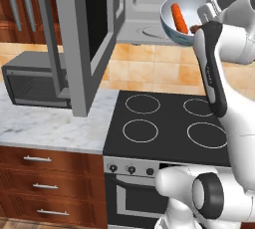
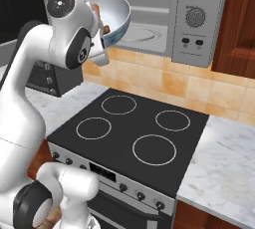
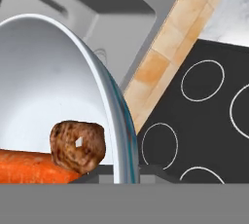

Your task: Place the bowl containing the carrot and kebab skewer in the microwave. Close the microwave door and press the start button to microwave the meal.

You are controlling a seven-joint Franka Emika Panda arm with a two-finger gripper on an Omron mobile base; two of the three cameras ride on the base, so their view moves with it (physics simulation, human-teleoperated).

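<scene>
My gripper (image 3: 127,174) is shut on the rim of the white, blue-rimmed bowl (image 1: 185,20), one finger inside it and one outside. I hold the bowl tilted in the air in front of the open microwave (image 1: 149,4), above the back of the stove. The orange carrot (image 1: 179,18) lies inside the bowl, and a brown chunk of the kebab skewer (image 3: 78,145) rests beside it close to my fingers. The microwave door (image 1: 82,39) stands swung wide open to the left. The glass turntable (image 2: 142,34) shows in the cavity behind the bowl (image 2: 114,18).
A black four-ring stove (image 1: 169,123) lies below the bowl. The microwave's control panel with dial (image 2: 195,16) is on its right side. A dark-grey toaster oven (image 1: 35,81) stands on the marble counter (image 1: 45,123) at the left, under the open door.
</scene>
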